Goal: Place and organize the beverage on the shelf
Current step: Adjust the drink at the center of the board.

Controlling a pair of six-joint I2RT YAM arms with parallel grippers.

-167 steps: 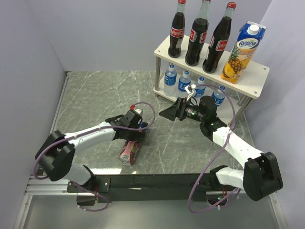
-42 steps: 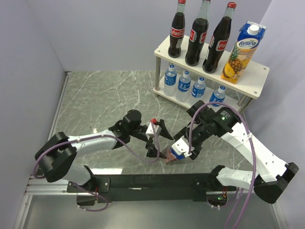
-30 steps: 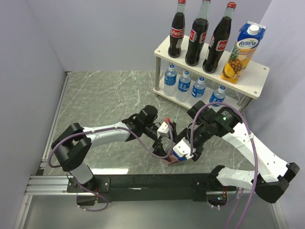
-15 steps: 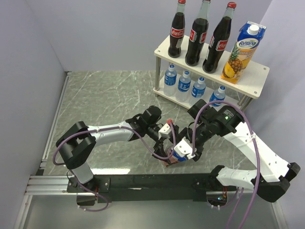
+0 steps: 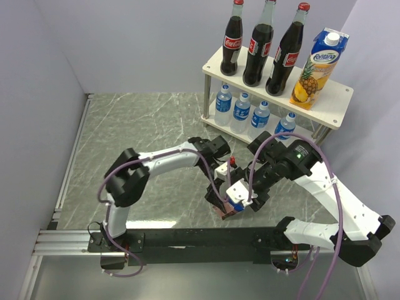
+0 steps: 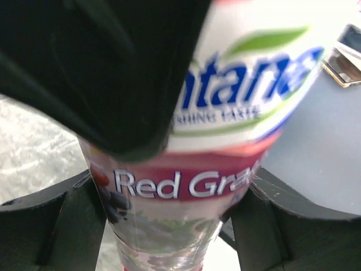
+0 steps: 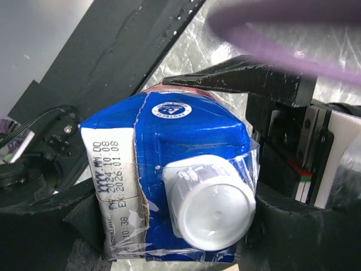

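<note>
Fingers of the right gripper [image 7: 169, 221] were clamped on the blue top of the red-grape juice carton [image 5: 232, 204]; the left gripper [image 6: 169, 226] straddled its lower body, though whether its fingers pressed could not be told. The carton was held tilted in the air above the table's [image 5: 144, 125] front edge by the black rail [image 5: 187, 237]; open marble lay to the left, the shelf [image 5: 337, 103] well apart at far right.

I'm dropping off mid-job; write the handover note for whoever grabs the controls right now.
Right gripper: shut on the grape carton near its cap, carton tilted.
Left gripper: jaws astride the carton's lower body; grip unconfirmed.
Done: three cola bottles and the pineapple carton on the top tier of the shelf; four water bottles on the lower tier.
To do: stand the grape carton on the shelf, probably beside the pineapple carton.
</note>
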